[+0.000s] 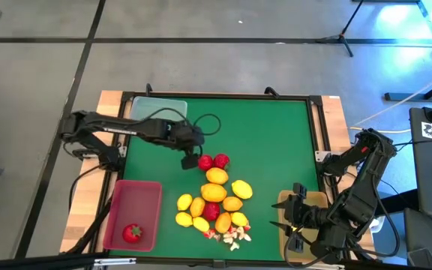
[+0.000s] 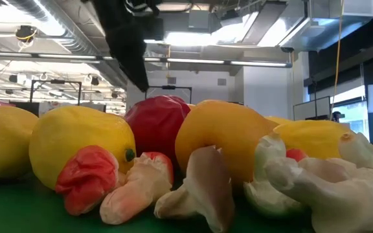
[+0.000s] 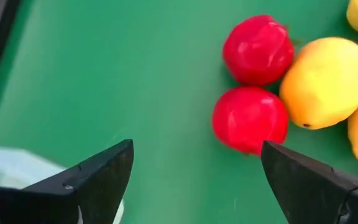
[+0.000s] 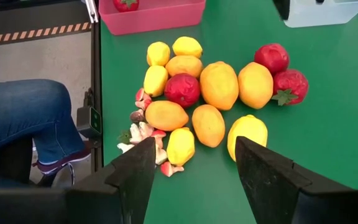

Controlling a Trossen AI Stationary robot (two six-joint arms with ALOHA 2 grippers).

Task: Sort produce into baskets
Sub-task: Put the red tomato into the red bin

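Note:
The produce lies in a heap on the green mat: yellow and orange lemons, red strawberries, and tiny white-and-red bits at the near side. Two strawberries lie at the heap's far end. My left gripper is open just left of them and touches nothing. The pinkish-red basket at the near left holds one strawberry. The clear basket stands at the far left. My right gripper is open and empty over the tan basket at the near right.
A black frame edges the green mat, and bare mat lies to the far right. A person's leg in jeans shows beyond the table's near edge. In the low view a dark arm hangs above the heap.

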